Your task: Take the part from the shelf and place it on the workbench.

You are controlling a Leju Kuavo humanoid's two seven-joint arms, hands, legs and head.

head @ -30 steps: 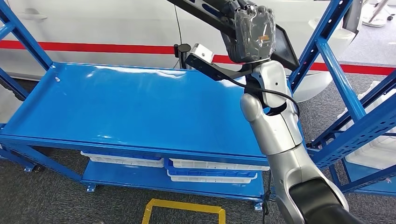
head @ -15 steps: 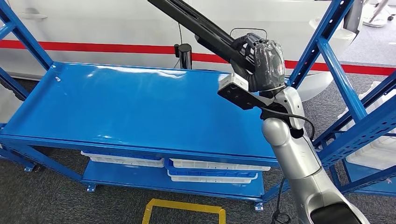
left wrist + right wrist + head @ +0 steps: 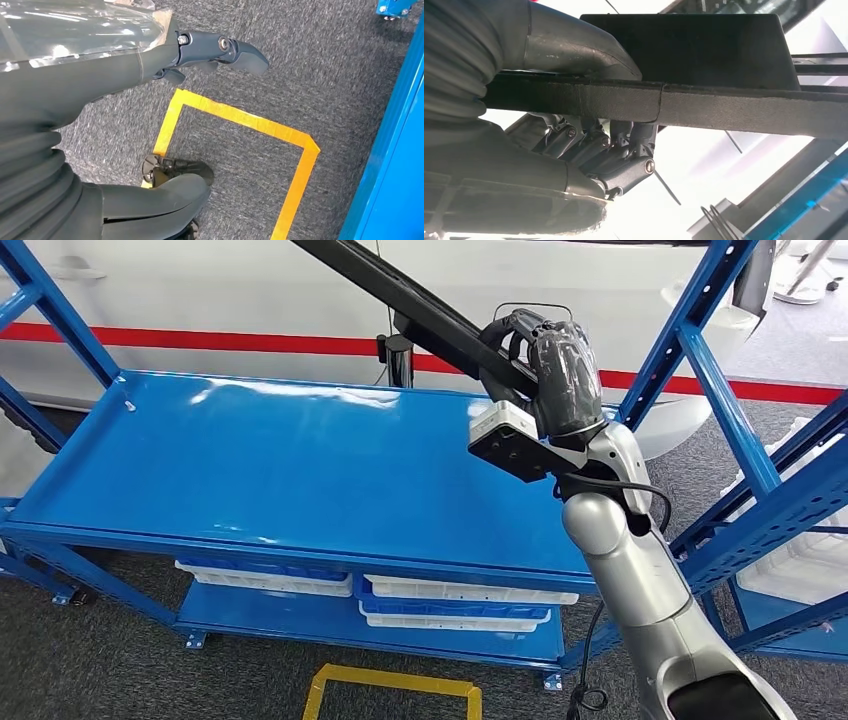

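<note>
Part in transit above the blue metal tabletop (image 3: 250,470).
Right hand (image 3: 560,375) fingers (image 3: 616,150) grasp the long black bar-shaped part (image 3: 420,310); placement remains. Left hand (image 3: 100,60) hangs released, holding nothing.

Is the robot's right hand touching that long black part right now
Touching. In the right wrist view the right hand wraps the long black part, thumb on one side, fingers on the other.

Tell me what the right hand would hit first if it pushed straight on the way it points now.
Probably nothing on the bench. The right hand, gripping the long black part, points up and away over the blue workbench toward the white car body with the red stripe. Depth is unclear, but the way looks free until that car.
</note>
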